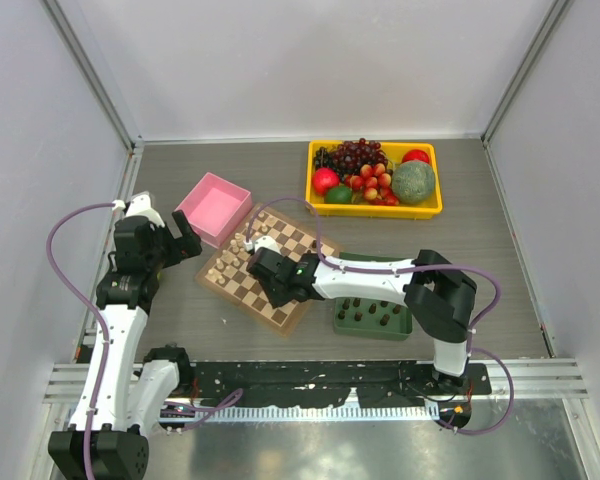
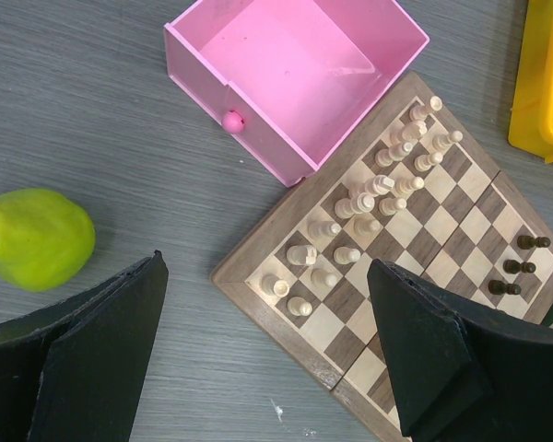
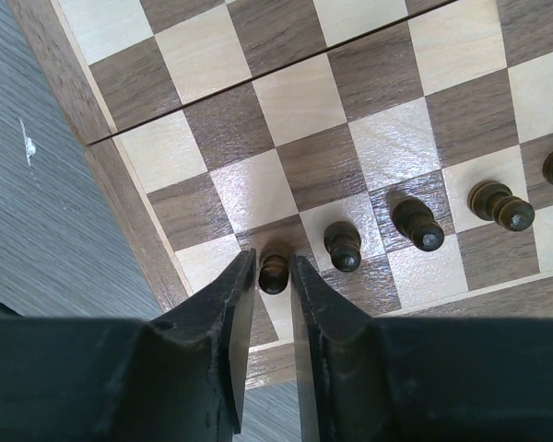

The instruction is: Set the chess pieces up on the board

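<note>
The board (image 3: 295, 101) fills the right wrist view. A row of dark chess pieces stands along its near edge: one pawn (image 3: 274, 273), then a second (image 3: 343, 246), a third (image 3: 417, 224) and more to the right. My right gripper (image 3: 273, 258) straddles the corner pawn, which stands on its square with a thin gap at each finger. More dark pieces stand in the green tray (image 1: 372, 322). My left gripper (image 2: 267, 267) hangs wide open over the table left of the board, holding nothing. Cream pieces (image 2: 369, 198) fill the far rows.
A pink box (image 2: 295, 64) sits just beyond the board's far-left side. A green pear (image 2: 35, 238) lies on the table left of the left gripper. A yellow tray (image 1: 375, 212) of fruit stands at the back right.
</note>
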`<action>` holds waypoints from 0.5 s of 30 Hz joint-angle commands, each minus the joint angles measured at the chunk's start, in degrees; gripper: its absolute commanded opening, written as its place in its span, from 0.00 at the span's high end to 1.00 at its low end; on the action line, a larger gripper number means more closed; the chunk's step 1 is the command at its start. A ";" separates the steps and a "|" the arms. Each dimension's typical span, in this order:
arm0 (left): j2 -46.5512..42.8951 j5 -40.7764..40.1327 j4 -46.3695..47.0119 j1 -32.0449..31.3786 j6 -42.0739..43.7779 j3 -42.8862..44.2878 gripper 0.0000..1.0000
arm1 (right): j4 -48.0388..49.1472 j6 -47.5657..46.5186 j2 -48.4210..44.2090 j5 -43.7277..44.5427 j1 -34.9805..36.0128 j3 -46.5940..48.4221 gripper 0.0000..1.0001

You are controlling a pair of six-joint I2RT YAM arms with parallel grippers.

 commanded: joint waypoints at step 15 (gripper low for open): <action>-0.23 0.85 0.59 0.15 0.17 2.03 0.01 | 0.82 -1.45 -19.12 2.49 -0.91 -6.28 0.61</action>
